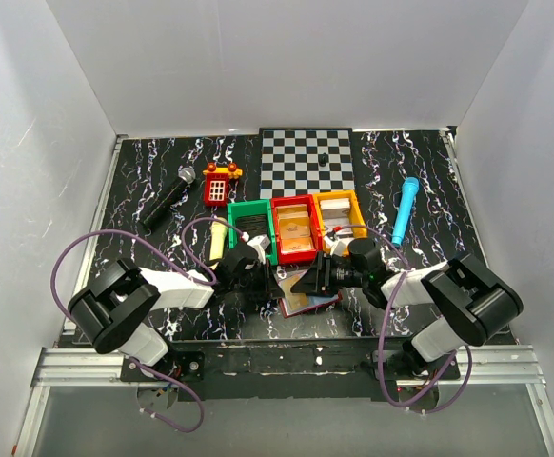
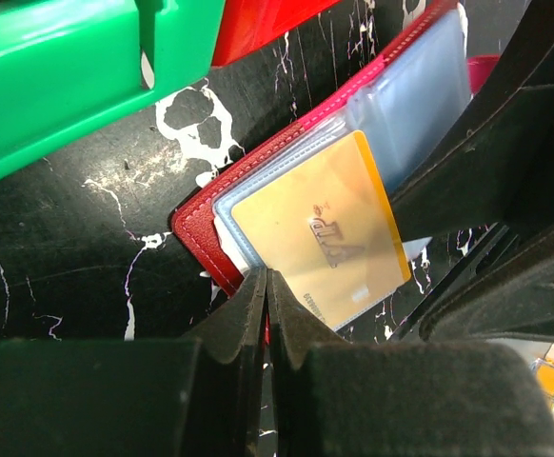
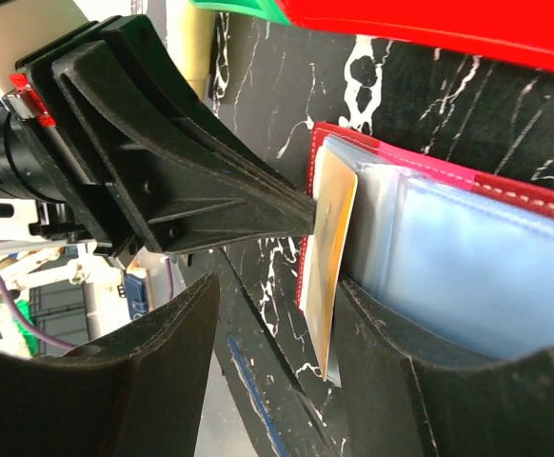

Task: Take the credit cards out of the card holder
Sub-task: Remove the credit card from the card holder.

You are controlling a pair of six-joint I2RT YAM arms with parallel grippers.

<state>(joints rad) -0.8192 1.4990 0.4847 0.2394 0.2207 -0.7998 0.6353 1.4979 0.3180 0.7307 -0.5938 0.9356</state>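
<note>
Left claw (image 2: 266,286) closed, fingers (image 2: 229,328) pressed together with only a thin slit between them. Tips pinch the red edge of the card holder (image 2: 201,233) at its corner; a sliver of red shows in the slit. The tips also touch the orange credit card (image 2: 320,238), so a grip on the holder alone is likely, not certain.

Right claw (image 3: 282,300) open, fingers (image 3: 401,381) spread partway. The free end of the orange card sits in the gap between them; contact with either finger can't be told. From the right wrist view the card stands tilted up off the holder. One end is still tucked in a sleeve, the other stays within the holder's red edge.

Card holder lies open and flat on the bench (image 1: 420,171), pale bluish plastic sleeves (image 2: 420,95) facing up. Other cards inside can't be made out.

Holder is close to the near edge of the bench, about mid-width, between the two claws. Just behind it sit the green bin (image 1: 251,227), red bin (image 1: 294,228) and yellow bin (image 1: 341,214) in a row. Checkered board (image 1: 306,162) is at the far edge, centre. Black microphone (image 1: 168,200) toward the far left corner, blue cylinder (image 1: 405,209) toward the right edge.
</note>
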